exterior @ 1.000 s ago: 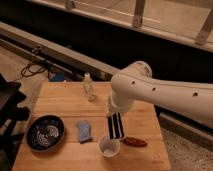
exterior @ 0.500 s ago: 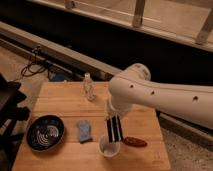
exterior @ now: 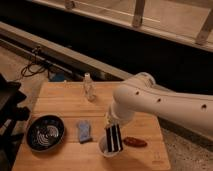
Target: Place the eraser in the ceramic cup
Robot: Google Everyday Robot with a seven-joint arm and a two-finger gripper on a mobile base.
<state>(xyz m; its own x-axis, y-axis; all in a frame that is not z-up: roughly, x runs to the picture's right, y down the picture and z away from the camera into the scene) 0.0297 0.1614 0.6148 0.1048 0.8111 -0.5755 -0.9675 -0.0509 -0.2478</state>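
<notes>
On the wooden table (exterior: 60, 100), the ceramic cup (exterior: 104, 148) sits at the near edge, right of centre. The eraser (exterior: 114, 138) stands upright over it — lower end still above the cup — with the gripper (exterior: 112, 122) directly above, at the end of the arm (exterior: 165, 102) reaching in from the right. Just right of the cup lies an oblong thing (exterior: 135, 142); to its left, a small pad (exterior: 84, 131), then the bowl (exterior: 45, 132) at the near left. A small bottle (exterior: 88, 87) stands at the far side.
</notes>
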